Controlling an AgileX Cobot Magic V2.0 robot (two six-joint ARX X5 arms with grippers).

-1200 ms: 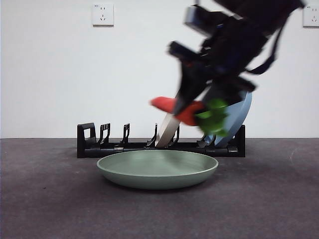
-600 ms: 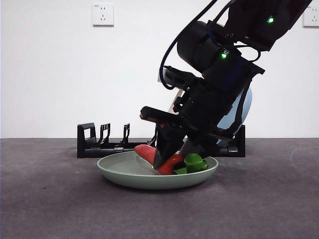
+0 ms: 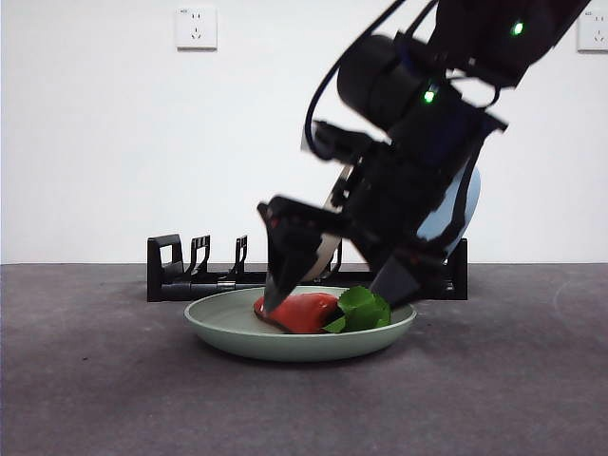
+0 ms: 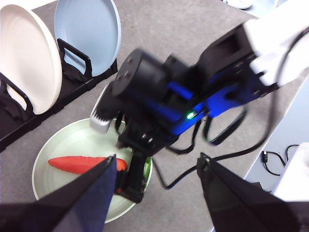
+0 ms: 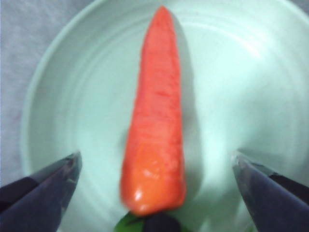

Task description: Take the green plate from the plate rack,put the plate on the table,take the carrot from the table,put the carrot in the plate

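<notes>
From the front, a dark arm reaches down from the upper right, and the right gripper hangs over the green plate, which rests flat on the table. Its fingers are spread wide, one tip at the carrot's red end, the other beyond the leafy top, neither clearly pressing on it. The carrot lies on its side in the plate, between those tips. Behind stands the rack, with a white plate and a blue plate partly hidden by the arm. In the left wrist view, seen from high above, the left gripper hangs well away with its fingers apart and nothing between them; below it the carrot shows as a long red shape across the plate, and the white plate and blue plate stand upright in the rack. In the right wrist view the carrot fills the middle, its leafy end nearest the gripper, with pale plate showing in the gap on each side up to the fingers. The carrot looks light, stiff and glossy, so likely slippery and prone to roll; the thick middle of the body seems the surest hold. Only the close view proves the gaps beside the carrot; only the high view shows both plates clearly; only the front view shows the carrot resting low in the plate.
</notes>
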